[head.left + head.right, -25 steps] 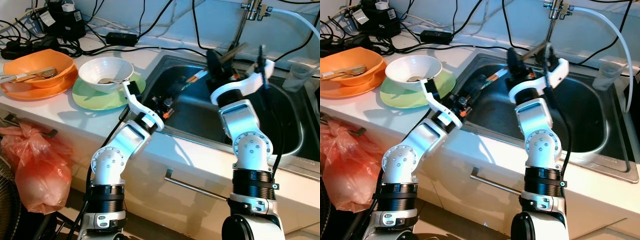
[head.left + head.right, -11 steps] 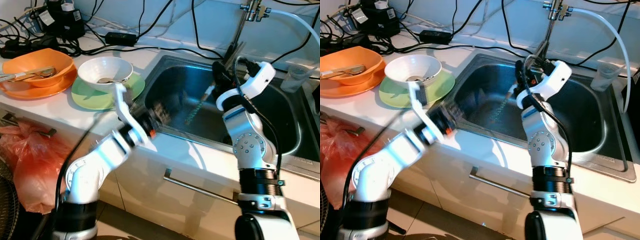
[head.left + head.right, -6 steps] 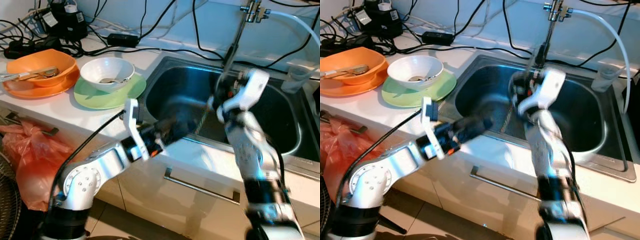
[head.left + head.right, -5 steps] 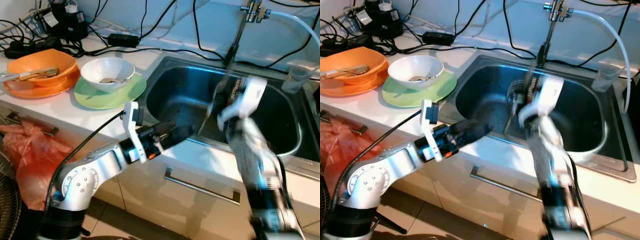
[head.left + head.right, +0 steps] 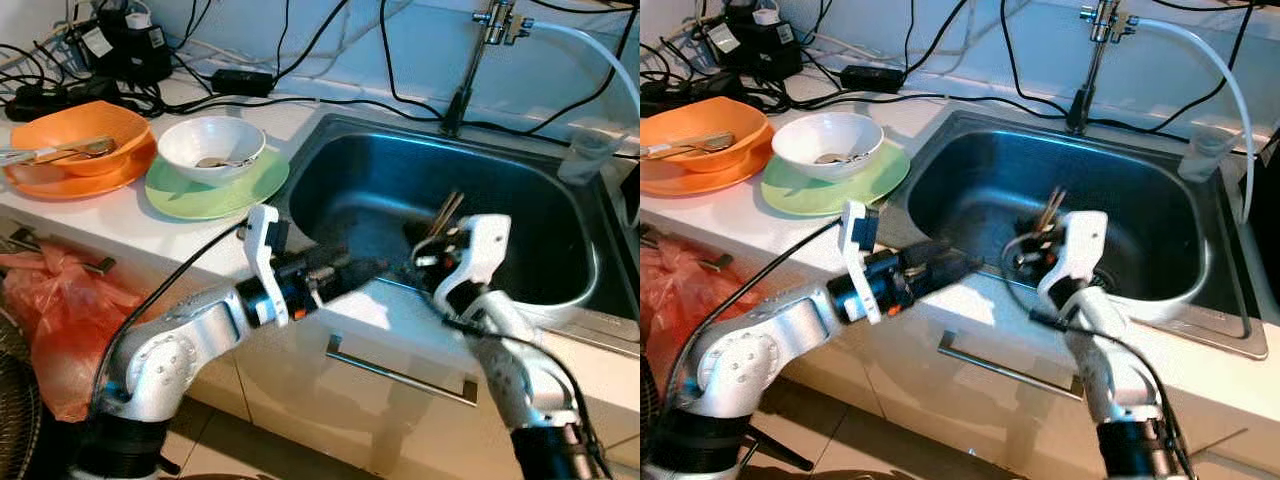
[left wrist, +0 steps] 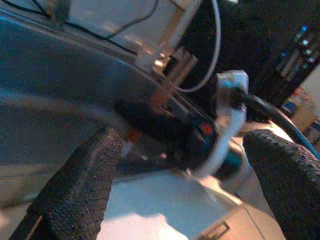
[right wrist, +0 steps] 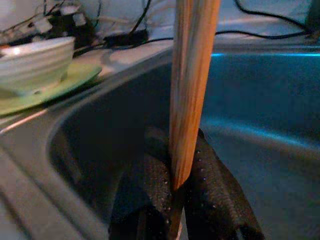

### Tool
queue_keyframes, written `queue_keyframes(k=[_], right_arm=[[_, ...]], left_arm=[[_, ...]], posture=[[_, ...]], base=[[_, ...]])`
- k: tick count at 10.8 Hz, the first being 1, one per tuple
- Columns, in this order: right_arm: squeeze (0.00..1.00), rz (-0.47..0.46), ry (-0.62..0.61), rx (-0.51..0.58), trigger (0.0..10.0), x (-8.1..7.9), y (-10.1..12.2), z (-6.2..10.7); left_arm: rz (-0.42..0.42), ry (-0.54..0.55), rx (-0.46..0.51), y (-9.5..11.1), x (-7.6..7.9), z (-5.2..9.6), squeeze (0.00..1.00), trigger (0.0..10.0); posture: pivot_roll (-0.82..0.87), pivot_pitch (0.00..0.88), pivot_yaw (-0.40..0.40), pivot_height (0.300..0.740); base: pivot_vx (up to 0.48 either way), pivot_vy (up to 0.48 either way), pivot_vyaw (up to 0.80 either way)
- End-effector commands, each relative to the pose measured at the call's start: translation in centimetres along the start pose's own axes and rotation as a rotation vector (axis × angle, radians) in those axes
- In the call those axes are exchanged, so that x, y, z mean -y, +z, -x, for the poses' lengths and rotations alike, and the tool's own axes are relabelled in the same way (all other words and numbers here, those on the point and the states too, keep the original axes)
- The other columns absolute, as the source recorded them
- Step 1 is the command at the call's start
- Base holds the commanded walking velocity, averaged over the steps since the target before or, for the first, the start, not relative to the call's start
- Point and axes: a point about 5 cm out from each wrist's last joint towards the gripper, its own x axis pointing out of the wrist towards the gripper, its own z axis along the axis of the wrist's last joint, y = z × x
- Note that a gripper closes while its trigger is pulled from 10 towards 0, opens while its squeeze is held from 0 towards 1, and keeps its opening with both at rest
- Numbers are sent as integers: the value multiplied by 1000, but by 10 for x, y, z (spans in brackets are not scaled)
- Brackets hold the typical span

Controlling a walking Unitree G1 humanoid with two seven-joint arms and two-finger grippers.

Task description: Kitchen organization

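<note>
My right gripper (image 7: pixel 175 200) is pressed onto a pair of wooden chopsticks (image 7: pixel 192 75) near their middle; the black fingers (image 7: pixel 210 195) pinch them from both sides. In the head views this gripper (image 5: pixel 430 262) sits low at the front of the sink (image 5: pixel 560 300), just inside the near rim. The chopsticks (image 5: pixel 446 213) rise from the pincer toward the faucet (image 5: pixel 470 70), their long axis tilted up and away from me, upper ends pointing at the back wall of the basin.

My left gripper (image 5: pixel 365 268) lies along the front edge of the sink, just beside the right one. Its fingers (image 6: pixel 85 175) are spread wide with nothing between them.

To the far left of both pincers, on the counter, a white bowl (image 5: pixel 212 148) sits on a green plate (image 5: pixel 195 195); beyond them are orange dishes (image 5: pixel 70 135) holding utensils.

My judgement: the step in hand is lowering the chopsticks into the sink. I should keep the pinch firm, since the grip is near the middle and the free ends may swing. I should keep them clear of the rim while lowering them.
</note>
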Motion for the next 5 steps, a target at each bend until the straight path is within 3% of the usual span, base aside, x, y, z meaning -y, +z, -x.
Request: queue_keyframes(k=[1, 2, 4, 5], right_arm=[[0, 34, 23, 28, 10000, -3, 8, -2], [0, 53, 35, 49, 10000, -5, 15, -8], [0, 80, 52, 103, 10000, -7, 36, -22], [0, 96, 61, 113, 10000, -9, 40, -24]], left_arm=[[-30, 47, 23, 5, -6, -2, 1000, 10000], [-53, 93, 58, 10, -13, -5, 1000, 10000], [-102, 144, 103, 20, -28, -13, 400, 10000], [-120, 142, 98, 22, -31, -15, 235, 10000]], posture=[[5, 0, -2, 740], [5, 0, -2, 740], [1, 0, -8, 740], [-5, 0, -8, 740]], base=[[0, 0, 0], [0, 0, 0], [0, 0, 0], [0, 0, 0]])
